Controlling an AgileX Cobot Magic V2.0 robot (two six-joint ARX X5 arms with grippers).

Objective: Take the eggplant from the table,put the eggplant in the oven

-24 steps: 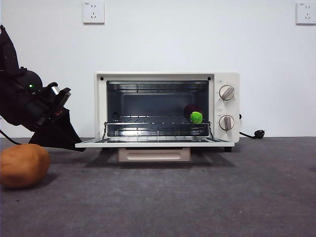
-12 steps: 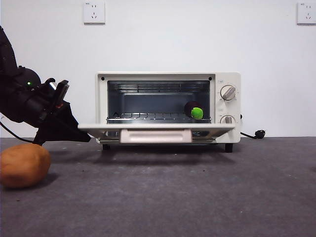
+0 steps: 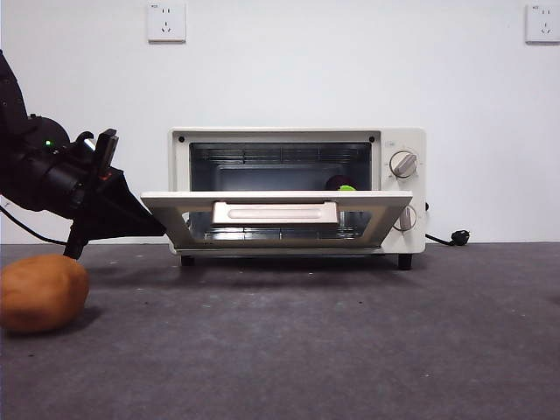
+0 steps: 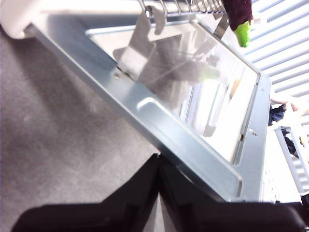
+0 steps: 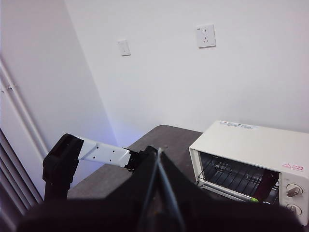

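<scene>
The eggplant (image 3: 341,183) lies inside the oven (image 3: 297,191), on the wire rack (image 4: 181,6) at the knob side of the cavity, well apart from the left gripper (image 3: 144,223) and on the far side of the door from it. Its long axis runs front to back, with the lime-green stem cap pointing out toward the door opening; in the front view only the top of the dark body and a sliver of green show above the door's edge. The oven door (image 3: 276,214) stands partly raised, tilted between flat and closed, with the beige handle (image 3: 276,212) facing forward. The left gripper sits partway along the door's left side edge, under the tilted panel and touching its metal frame; its jaws are pressed together with no gap and hold nothing. The right gripper (image 5: 158,193) is high above the table (image 3: 350,350), well apart from the oven, jaws likewise closed and empty. A potato (image 3: 42,293) rests on the table below the left arm, apart from it.
</scene>
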